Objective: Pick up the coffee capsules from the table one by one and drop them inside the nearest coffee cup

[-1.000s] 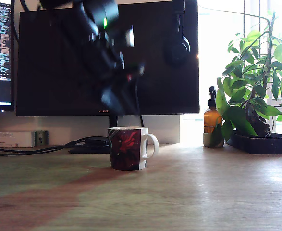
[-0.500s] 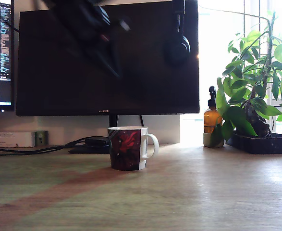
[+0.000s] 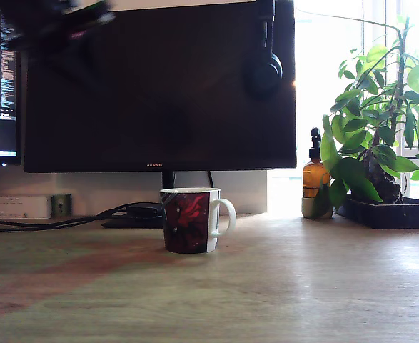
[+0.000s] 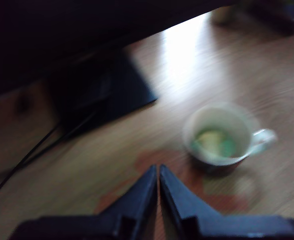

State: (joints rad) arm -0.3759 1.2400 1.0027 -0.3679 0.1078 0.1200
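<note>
1. Exterior view: the mug [image 3: 189, 220] stands upright on the table [image 3: 280, 286], below the monitor [image 3: 159, 86], handle toward the exterior view's right
2. The arm [image 3: 48, 21] is a dark blur high at the exterior view's left, well apart from the mug; its pincer cannot be made out here
3. A pump bottle [image 3: 314, 175] and a plant [image 3: 380, 121] stand at the exterior view's right; headphones [image 3: 265, 68] hang on the monitor
4. Wrist view: the gripper [image 4: 159, 172] has its two dark fingers pressed together at the tips, nothing between them
5. The mug [image 4: 222, 135] sits well below the gripper; blurred pale yellow and green shapes lie inside, likely capsules [image 4: 214, 142], though too smeared to count
6. The monitor foot [image 4: 101, 92] and cables [image 4: 31, 150] lie near the mug
</note>
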